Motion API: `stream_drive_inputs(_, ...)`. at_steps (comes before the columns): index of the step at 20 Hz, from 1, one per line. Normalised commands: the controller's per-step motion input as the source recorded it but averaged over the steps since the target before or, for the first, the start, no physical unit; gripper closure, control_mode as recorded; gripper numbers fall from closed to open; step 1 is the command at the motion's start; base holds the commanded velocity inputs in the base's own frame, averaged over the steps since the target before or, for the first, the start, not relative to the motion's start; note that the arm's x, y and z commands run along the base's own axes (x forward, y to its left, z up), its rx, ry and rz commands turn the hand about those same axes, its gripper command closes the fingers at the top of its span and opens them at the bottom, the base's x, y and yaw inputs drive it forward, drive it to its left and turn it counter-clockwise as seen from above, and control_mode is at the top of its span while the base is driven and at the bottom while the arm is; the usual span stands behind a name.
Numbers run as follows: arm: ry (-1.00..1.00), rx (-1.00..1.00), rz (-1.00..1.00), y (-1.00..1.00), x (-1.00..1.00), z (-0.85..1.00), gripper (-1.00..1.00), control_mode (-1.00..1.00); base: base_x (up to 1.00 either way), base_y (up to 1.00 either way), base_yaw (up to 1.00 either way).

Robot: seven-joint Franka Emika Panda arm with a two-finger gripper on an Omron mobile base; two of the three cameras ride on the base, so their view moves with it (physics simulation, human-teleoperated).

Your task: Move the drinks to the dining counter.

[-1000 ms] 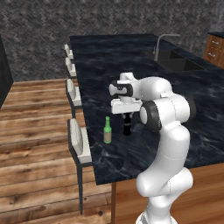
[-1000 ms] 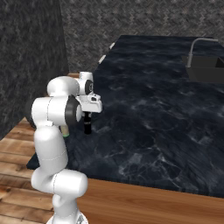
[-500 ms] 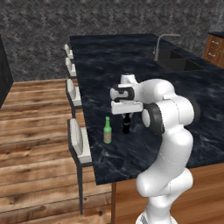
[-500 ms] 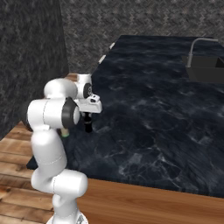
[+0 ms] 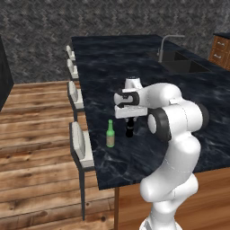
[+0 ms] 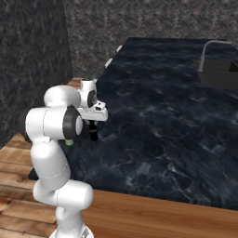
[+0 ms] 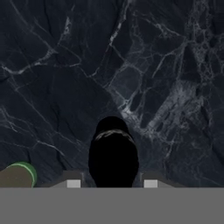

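Two bottles, black bottle [image 5: 130, 128] between open fingers [image 7: 73, 180], green bottle [image 5: 110, 134] alongside.

drinks on the dining counter [image 5: 179, 108]: two. one green bottle [image 5: 110, 134], one black bottle [image 5: 130, 127]. stools [image 5: 79, 143] along the counter's edge: four with white seats. sinks: one sink [image 5: 184, 66], with one faucet [image 5: 167, 43]. wooden drawer units: one drawer unit [image 5: 221, 50], far right.
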Motion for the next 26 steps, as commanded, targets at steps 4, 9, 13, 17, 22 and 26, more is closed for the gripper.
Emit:
stream_drive_inputs(4, 0.0, 0.0, 0.0, 0.0, 0.0, 0.21, -1.0, -1.0, 0.0, 0.0, 0.0)
stream_drive_inputs(9, 0.0, 0.0, 0.0, -0.01, 0.0, 0.64, -1.0, -1.0, 0.0, 0.0, 0.0)
stream_drive_inputs(13, 0.0, 0.0, 0.0, -0.14, -0.3, 0.68, -1.0, -1.0, 0.0, 0.0, 0.0)
stream_drive_inputs(17, -0.02, 0.0, 0.0, -0.23, -0.79, 0.55, -1.0, -1.0, 0.0, 0.0, 0.0)
stream_drive_inputs(22, -0.01, 0.0, 0.0, -0.09, -1.0, 0.21, -1.0, -1.0, 0.0, 0.0, 0.0)
stream_drive_inputs(26, 0.0, 0.0, 0.0, -0.09, -0.97, 0.07, -1.0, -1.0, 0.0, 0.0, 0.0)
